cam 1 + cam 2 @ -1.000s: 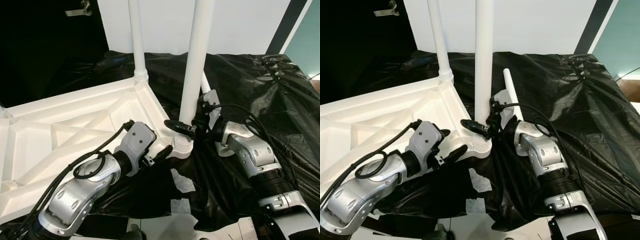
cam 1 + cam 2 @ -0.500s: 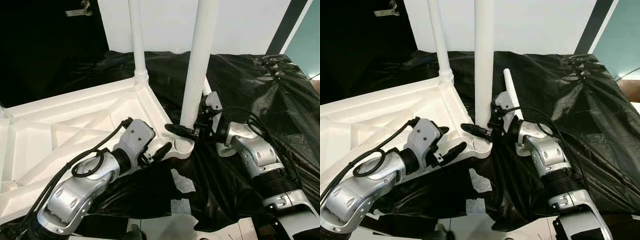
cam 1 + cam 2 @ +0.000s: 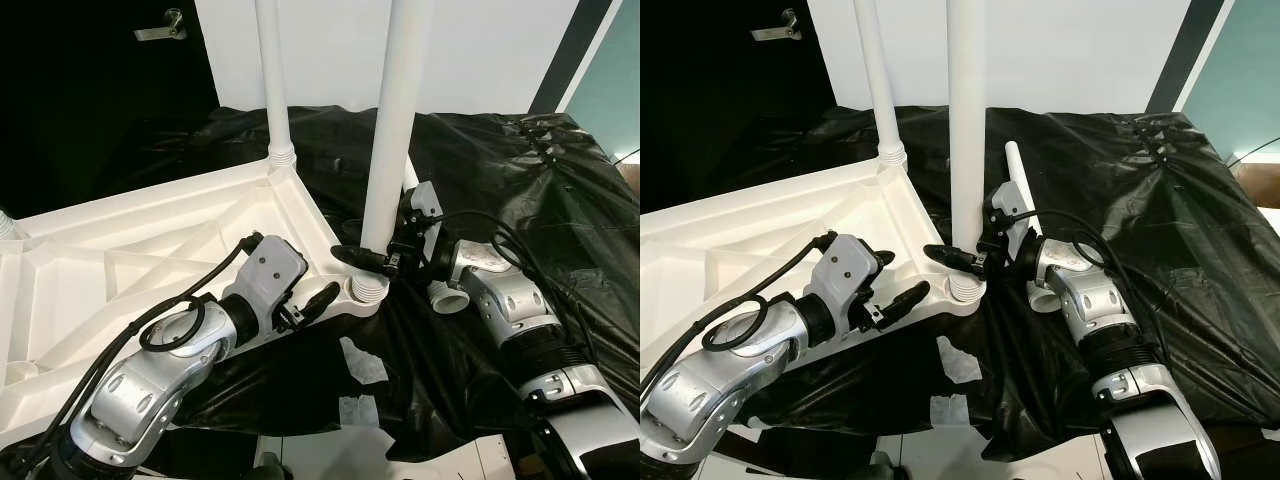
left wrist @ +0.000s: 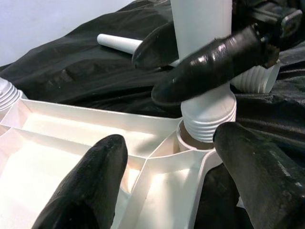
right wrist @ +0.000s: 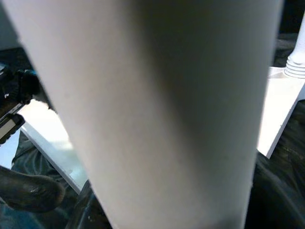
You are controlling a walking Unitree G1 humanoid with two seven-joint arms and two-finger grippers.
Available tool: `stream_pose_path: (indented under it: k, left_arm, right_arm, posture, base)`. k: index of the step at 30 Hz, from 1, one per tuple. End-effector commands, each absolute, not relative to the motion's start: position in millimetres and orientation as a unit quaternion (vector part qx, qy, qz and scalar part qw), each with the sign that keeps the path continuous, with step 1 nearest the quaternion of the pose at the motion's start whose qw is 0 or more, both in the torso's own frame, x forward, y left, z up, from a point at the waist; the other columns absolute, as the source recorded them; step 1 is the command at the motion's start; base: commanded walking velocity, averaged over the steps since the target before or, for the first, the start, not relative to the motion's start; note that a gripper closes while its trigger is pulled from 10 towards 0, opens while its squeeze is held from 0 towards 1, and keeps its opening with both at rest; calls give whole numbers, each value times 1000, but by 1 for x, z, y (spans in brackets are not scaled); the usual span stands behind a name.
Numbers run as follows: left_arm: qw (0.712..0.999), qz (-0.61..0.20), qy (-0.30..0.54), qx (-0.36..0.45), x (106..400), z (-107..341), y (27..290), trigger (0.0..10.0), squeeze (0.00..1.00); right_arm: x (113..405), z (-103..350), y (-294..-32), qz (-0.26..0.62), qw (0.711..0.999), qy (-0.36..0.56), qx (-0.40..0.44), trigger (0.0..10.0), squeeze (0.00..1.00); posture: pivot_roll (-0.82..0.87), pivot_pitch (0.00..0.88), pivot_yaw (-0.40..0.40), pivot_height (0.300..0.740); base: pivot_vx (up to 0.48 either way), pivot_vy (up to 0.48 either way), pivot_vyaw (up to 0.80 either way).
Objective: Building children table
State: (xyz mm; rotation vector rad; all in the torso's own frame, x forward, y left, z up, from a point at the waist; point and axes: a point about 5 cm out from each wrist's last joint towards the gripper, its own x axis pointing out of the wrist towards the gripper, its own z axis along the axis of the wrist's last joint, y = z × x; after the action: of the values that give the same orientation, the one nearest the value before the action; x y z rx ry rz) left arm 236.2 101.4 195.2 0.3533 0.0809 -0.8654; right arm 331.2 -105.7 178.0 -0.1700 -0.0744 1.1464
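Nearest me, over the tabletop's near edge, my left gripper hovers with its fingers spread, just beside the corner socket. It isn't steadying the tabletop, which lies upside down with its ribbed underside up.

At that near right corner stands the leg, upright, long axis vertical, its threaded foot sitting in the socket with several threads showing above the rim. I judge it not fully screwed home. My right gripper is clamped on the leg low down, just above the threads, reaching in from the right; in the left wrist view I see one black finger wrapped across the front of the tube. The turn must go about that vertical axis, so the right arm does the twisting while the left holds nothing.

Beyond, at the far corner, a second leg already stands upright in its socket. Behind the right gripper a third leg lies flat on the black sheet, pointing away from me.

That crumpled sheet covers the work table under everything. Farther back are a white wall and a dark door to the left.
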Motion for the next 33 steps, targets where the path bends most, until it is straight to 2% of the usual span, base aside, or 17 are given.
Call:
stream_pose_path:
  k: [1, 5, 17, 25, 33]
  left_arm:
    - [877, -446, 40, 175, 234, 198, 100, 10000, 0]
    - [877, -446, 41, 175, 235, 198, 100, 10000, 0]
    - [876, -447, 39, 177, 234, 199, 100, 10000, 0]
    - [877, -445, 37, 177, 234, 200, 99, 10000, 0]
    - [878, -443, 36, 176, 234, 201, 100, 10000, 0]
  right_arm:
    - [326, 154, -106, 547, 832, 15, -91, 10000, 0]
    - [319, 150, -98, 572, 811, 11, -118, 10000, 0]
    - [320, 147, -98, 575, 810, 21, -109, 10000, 0]
    - [307, 137, -105, 596, 788, 10, -152, 10000, 0]
    - [302, 127, -110, 593, 790, 8, -154, 10000, 0]
  posture:
    - [129, 67, 19, 740]
    - [131, 63, 19, 740]
    - [129, 56, 21, 740]
    - [131, 59, 16, 740]
    - [133, 69, 18, 740]
  base:
    - [0, 0, 0]
    - [0, 0, 0]
    - [0, 0, 0]
    - [0, 0, 0]
    - [0, 0, 0]
